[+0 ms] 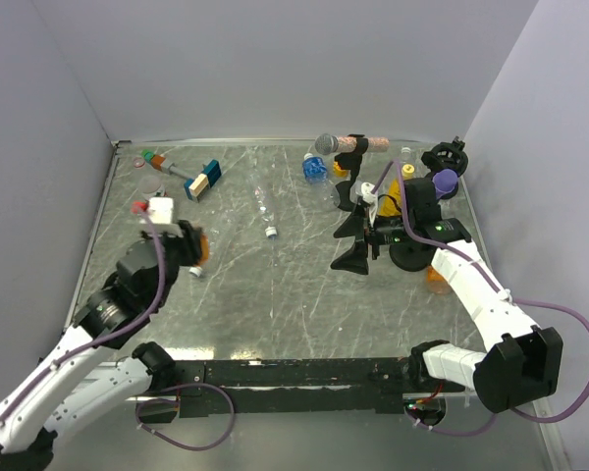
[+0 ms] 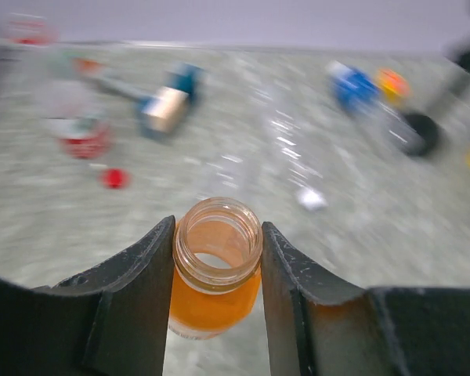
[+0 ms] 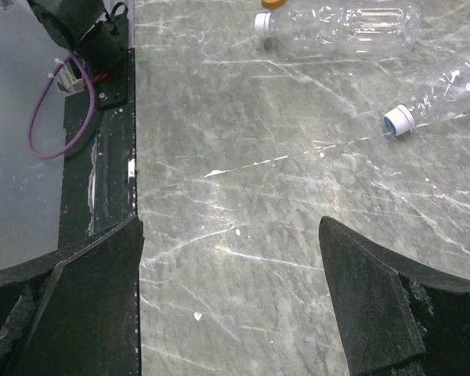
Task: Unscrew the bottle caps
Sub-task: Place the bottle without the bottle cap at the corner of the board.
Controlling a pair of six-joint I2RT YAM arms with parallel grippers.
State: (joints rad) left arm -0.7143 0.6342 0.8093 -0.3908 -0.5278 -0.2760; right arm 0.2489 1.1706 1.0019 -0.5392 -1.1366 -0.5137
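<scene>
Left claw (image 2: 218, 235) around open-mouthed orange bottle (image 2: 215, 301)

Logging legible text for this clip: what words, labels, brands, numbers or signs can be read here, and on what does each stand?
No text can be read in any view.
Blue-labelled bottle: label too small to read.
Red-labelled bottle: blurred, unreadable.
Orange bottle: no print shows.
Upper clear bottle and right clear bottle: no label visible.
</scene>
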